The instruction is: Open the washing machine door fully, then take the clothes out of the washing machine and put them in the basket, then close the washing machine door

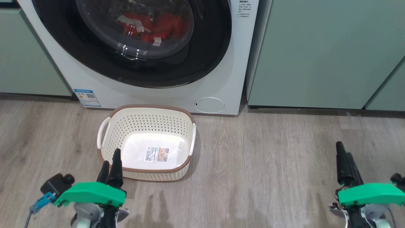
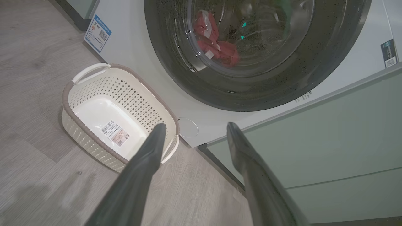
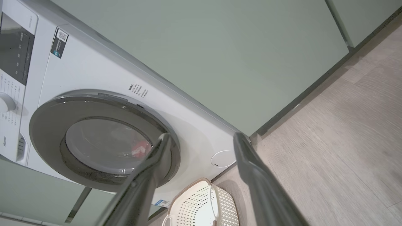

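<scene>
Nothing is done yet: the door [image 1: 208, 57] is shut on the washer [image 1: 237, 79], clothes [image 1: 164, 25] inside it, the basket [image 1: 148, 107] before it empty, left gripper [image 2: 195, 125] and right gripper [image 3: 202, 135] spread wide, holding nothing.

I'm looking at a home laundry nook: a big white front-loading washing machine [image 1: 240, 63] set between pale green flat-fronted cabinets [image 1: 316, 53], with a cream perforated plastic basket [image 1: 148, 107] on grey wood-plank flooring [image 1: 269, 164].
</scene>
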Motion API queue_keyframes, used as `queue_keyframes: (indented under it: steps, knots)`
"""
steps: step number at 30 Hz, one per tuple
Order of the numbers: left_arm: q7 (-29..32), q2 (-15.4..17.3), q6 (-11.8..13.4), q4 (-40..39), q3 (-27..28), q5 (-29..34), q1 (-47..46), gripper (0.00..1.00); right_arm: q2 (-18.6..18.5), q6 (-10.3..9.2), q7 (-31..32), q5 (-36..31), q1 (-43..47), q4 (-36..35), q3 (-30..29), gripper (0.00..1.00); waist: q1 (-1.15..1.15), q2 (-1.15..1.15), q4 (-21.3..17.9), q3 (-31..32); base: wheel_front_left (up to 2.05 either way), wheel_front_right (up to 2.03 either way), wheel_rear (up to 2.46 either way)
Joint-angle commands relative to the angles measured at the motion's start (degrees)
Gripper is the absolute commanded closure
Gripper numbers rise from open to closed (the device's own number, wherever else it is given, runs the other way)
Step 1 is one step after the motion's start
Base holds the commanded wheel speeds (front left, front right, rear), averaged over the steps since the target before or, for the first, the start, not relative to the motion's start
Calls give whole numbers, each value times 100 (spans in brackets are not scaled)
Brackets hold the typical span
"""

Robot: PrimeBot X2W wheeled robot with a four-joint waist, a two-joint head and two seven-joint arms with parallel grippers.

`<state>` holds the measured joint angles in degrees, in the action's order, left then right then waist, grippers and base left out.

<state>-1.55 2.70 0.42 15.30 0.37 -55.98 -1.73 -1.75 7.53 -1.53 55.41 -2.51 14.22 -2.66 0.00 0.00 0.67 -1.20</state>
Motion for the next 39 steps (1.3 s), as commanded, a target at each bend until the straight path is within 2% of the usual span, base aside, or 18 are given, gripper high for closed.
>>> queue_keyframes:
  steps: [1, 24, 39]
  knots:
    - [-81, 96, 72, -232, 6, 238, -346, 0, -50, -2, -83, -274, -318, -267, 81, 0, 0, 0, 7, -5, 0, 0, 0]
    - [-469, 446, 891, -309, -614, 1930, -507, 0, -69, -2, -471, -2160, -429, -426, 335, 0, 0, 0, 61, -11, 0, 0, 0]
    - [-705, 624, 1338, -506, -933, 2856, -568, 0, -81, -3, -707, -3216, -520, -393, 449, 0, 0, 0, 83, -18, 0, 0, 0]
